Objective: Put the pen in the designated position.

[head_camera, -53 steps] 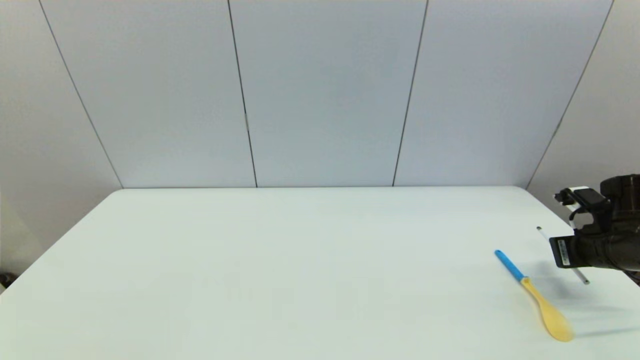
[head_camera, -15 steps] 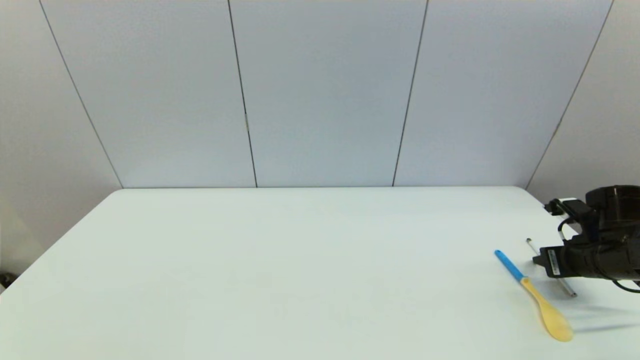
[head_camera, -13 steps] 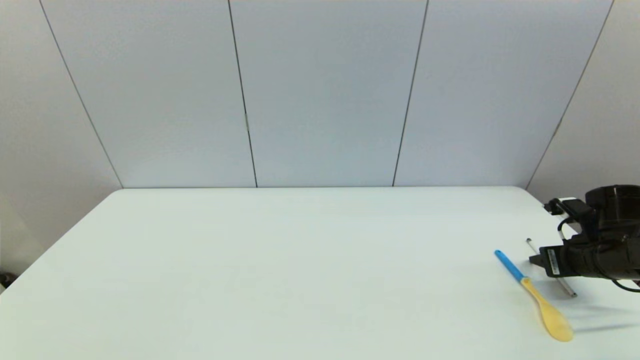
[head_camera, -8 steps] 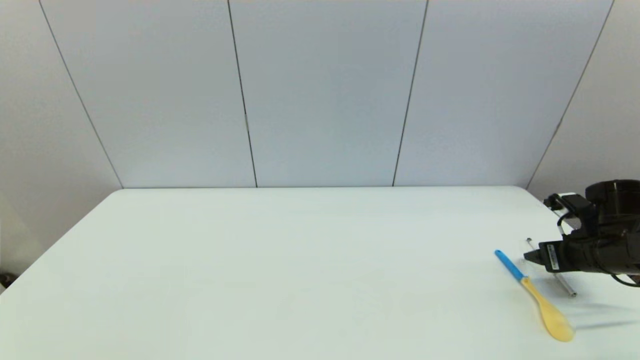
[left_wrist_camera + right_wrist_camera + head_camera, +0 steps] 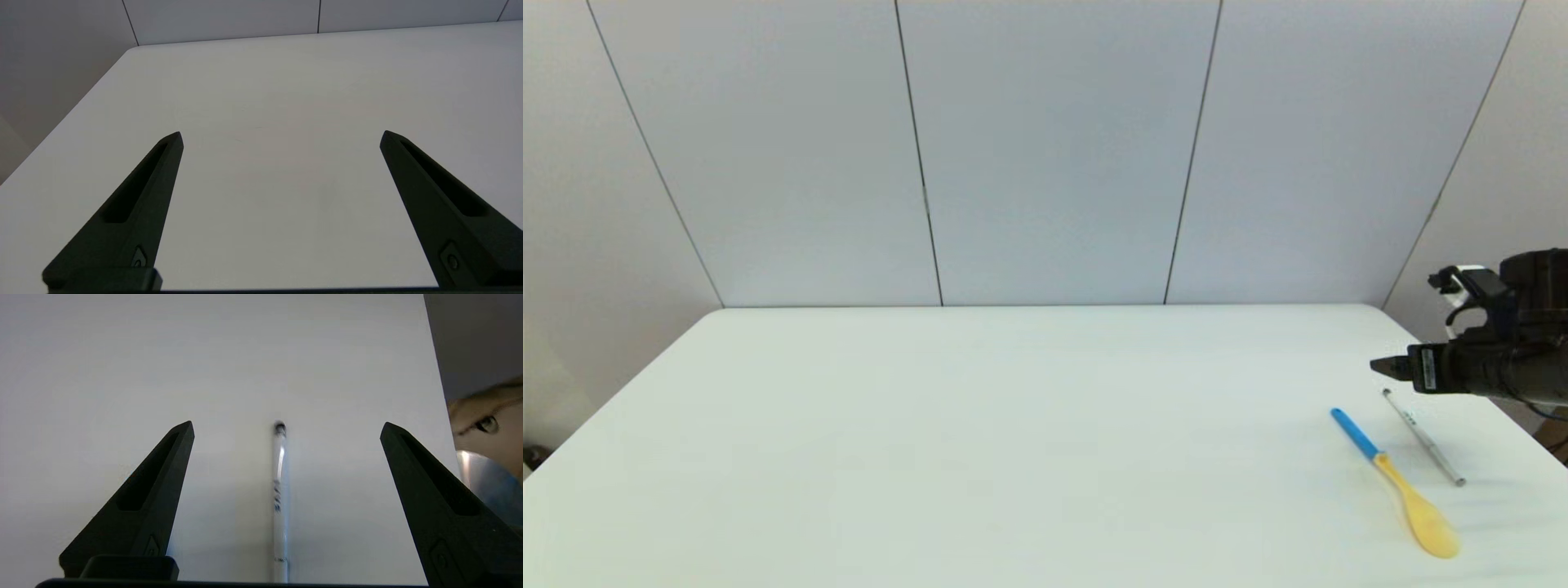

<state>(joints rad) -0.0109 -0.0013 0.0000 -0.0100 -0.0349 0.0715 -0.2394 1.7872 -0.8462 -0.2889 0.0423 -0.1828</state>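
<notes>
The very thin white pen (image 5: pixel 1423 437) w/ a dark tip, a greyish other end and tiny dark marks on its barrel lies flat on the white table (image 5: pixel 980 425), near the table's right edge, dark tip pointing toward the far side and grey end toward the robot. Nothing holds it. In the right wrist view the pen (image 5: pixel 278 502) runs lengthwise in the gap between the two long black fingers (image 5: pixel 139 506), about centred, apart from both, dark tip at the far end. The right gripper (image 5: pixel 1380 367) hangs above the table just beyond the pen's dark tip, raised clear of the pen, arm coming in from the right edge of the head view; its jaws are spread wide and grip nothing. Just left of the pen, roughly parallel to it but not touching, lies a yellow plastic spoon w/ a blue handle (image 5: pixel 1395 483), handle toward the far side, bowl toward the robot; the spoon is longer than the pen. The left gripper (image 5: pixel 280 136) is out of the head view; its own wrist view shows it over bare tabletop with the table's far left corner well off in the distance, jaws likewise wide apart w/ nothing between them. Behind the table stands a wall of pale grey panels (image 5: pixel 1045 147) w/ thin dark seams.
</notes>
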